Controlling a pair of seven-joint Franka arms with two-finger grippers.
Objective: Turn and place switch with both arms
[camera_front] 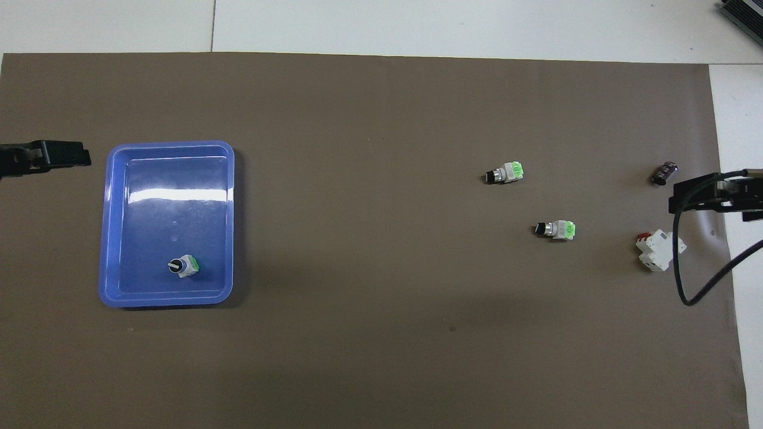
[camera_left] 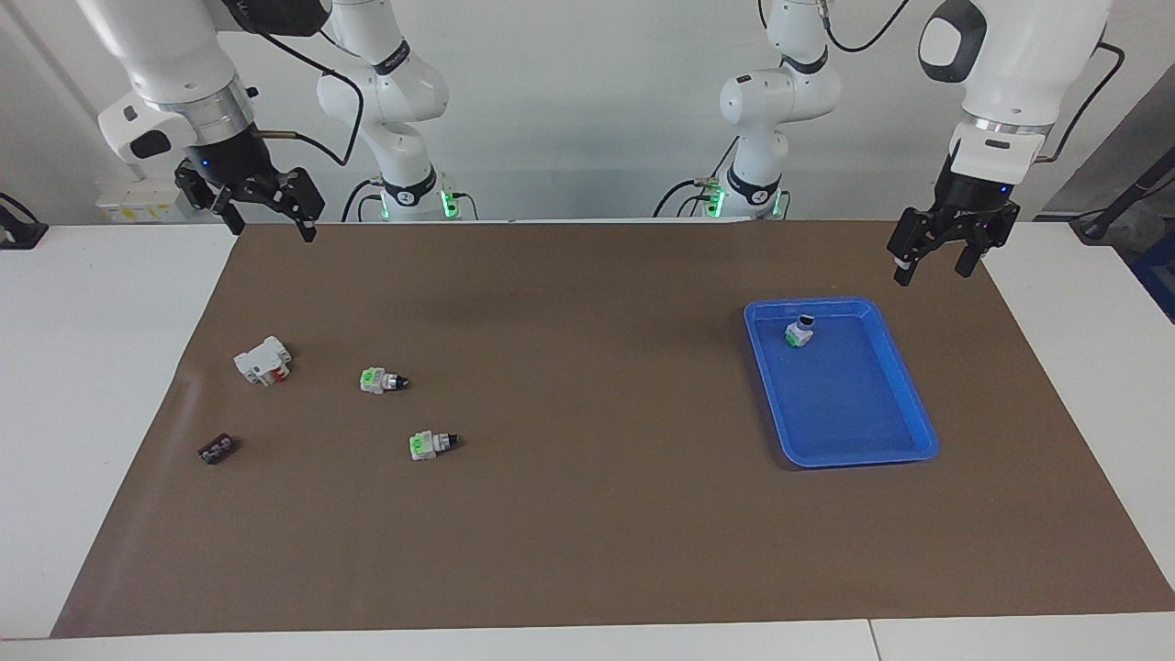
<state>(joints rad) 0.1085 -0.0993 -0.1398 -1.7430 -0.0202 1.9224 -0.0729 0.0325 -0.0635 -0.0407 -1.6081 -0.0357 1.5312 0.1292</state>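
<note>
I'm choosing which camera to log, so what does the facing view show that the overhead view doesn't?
Only the facing view: more of both arms, the left gripper and right gripper raised, open and empty.
Both: the knob top of the switch in the tray, the blue tray, two switches on the mat, the white block, the black piece.
</note>
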